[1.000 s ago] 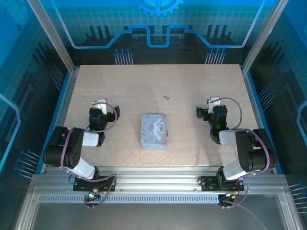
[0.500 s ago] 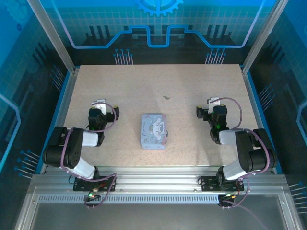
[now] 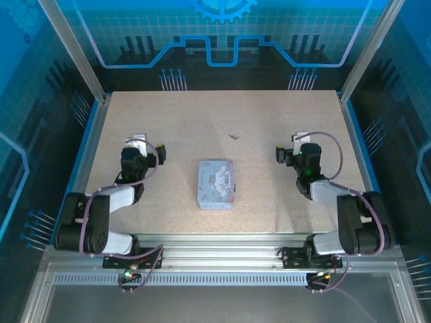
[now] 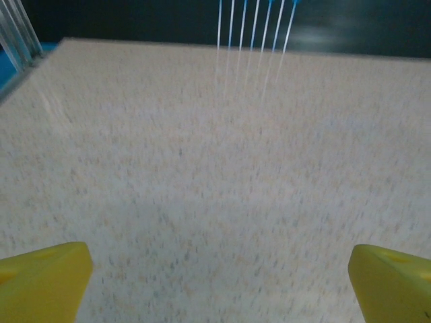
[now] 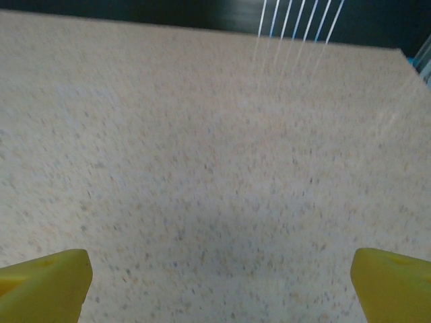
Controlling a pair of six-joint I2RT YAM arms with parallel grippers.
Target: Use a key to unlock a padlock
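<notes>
Well, I cannot make out the padlock or the key for certain. My guess is they sit inside the pale blue rectangular tin with a cartoon print on its lid (image 3: 216, 184), lid shut, lying flat mid-way across the speckled beige tabletop (image 3: 202, 114). A small dark object (image 3: 234, 136) lies just beyond the tin's far edge; too small to tell, could be the key.

Handling, as a judgement: the tin is thin sheet metal, light and slick, so it will likely slide if pushed. Pin it with one hand and lift the lid at a long edge. A padlock would be dense, rigid and smooth; take it across the body and leave the keyhole free. A key is thin and flat on the tabletop, hard to pick; pinch it by the wide head.

Left hand (image 3: 138, 149) hovers left of the tin and well apart from it, yellow fingertips (image 4: 40, 279) spread wide with nothing between them. Right hand (image 3: 301, 145) is right of the tin, also well apart, fingertips (image 5: 394, 282) spread wide and holding nothing.
</notes>
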